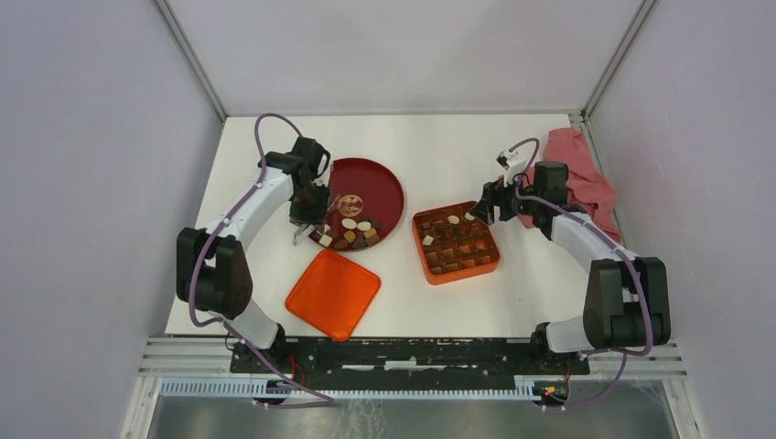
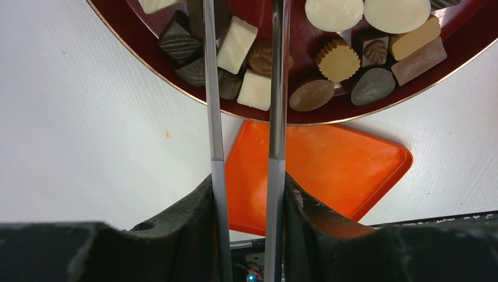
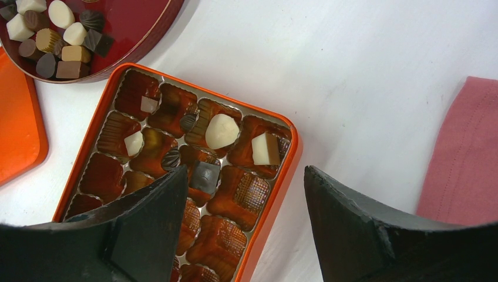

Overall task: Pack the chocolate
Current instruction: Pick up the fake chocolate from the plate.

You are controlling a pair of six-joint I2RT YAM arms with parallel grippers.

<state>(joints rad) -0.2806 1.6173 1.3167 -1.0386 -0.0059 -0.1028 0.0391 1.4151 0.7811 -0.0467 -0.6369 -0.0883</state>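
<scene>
1. The left gripper points down at the 7 o'clock rim of the dark red plate. Its two thin metal blades stand parted and run side by side over the heap of chocolate. A white cube and a brown round piece lie in the gap between them. The tips run out of the left wrist view, so I cannot tell whether they pinch a piece or hang free.
2. The right gripper is spread wide with nothing between its dark jaws. It hangs over the 1 o'clock corner of the orange box.
3. On the plate, the loose pieces are dark brown, tan and cream-white, in cube, round and oval shapes. They crowd the rim from about 5 to 7 o'clock, many touching one another.
4. In the box, several compartments of the grid hold one piece each. The right wrist view shows cream-white pieces and dark ones among them.
5. The box sits on the white table at 4 o'clock from the plate, apart from it.
6. An orange lid lies flat at 6 o'clock from the plate, just beside its rim.
7. A pink cloth lies crumpled at 2 o'clock from the box, near the table's far right corner, partly behind the right arm.
</scene>
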